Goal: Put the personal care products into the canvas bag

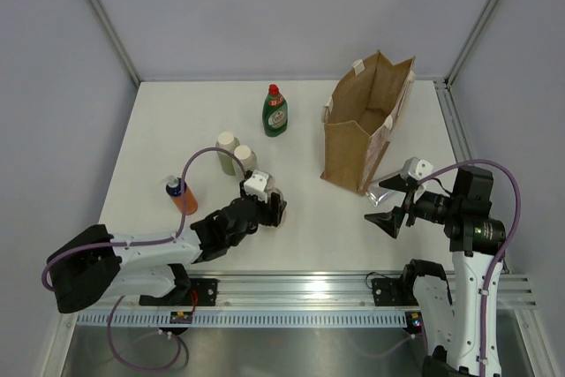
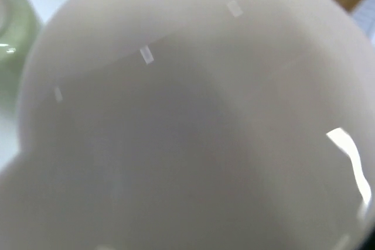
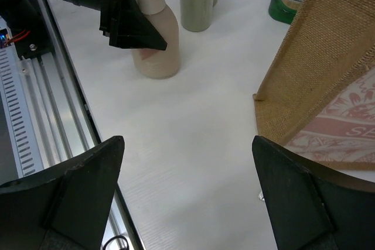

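The beige bottle [image 3: 156,51] with a white pump cap stands on the table and fills the left wrist view [image 2: 187,121]. My left gripper [image 1: 272,209] straddles its top; one black finger [image 3: 133,27] lies across its shoulder, and the grip itself is hidden. My right gripper [image 3: 187,141] is wide open and empty, well above the table near the front corner of the canvas bag [image 1: 357,143], which stands upright and open. The silver tube [image 1: 380,192] lies at the bag's base. The green bottle [image 1: 274,112], two pale bottles [image 1: 234,155] and the orange item [image 1: 183,196] stand on the table.
The bag's woven side and pink print [image 3: 328,103] are close beyond my right gripper. The metal rail [image 1: 300,289] runs along the near table edge. Frame posts and grey walls bound the table at the back and sides.
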